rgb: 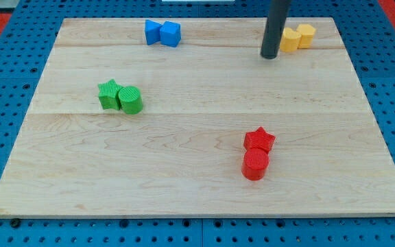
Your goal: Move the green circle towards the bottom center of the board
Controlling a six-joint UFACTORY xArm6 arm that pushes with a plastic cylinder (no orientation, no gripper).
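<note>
The green circle (131, 101) sits on the left half of the wooden board (197, 199), touching the green star (108, 93) on its left. My tip (269, 56) stands near the view's top right, far from the green circle and just left of the yellow blocks.
Two blue blocks (163, 33) sit together at the view's top centre-left. Two yellow blocks (297, 37) sit at the top right beside my tip. A red star (259, 140) and a red circle (255, 165) touch each other at the lower right of centre.
</note>
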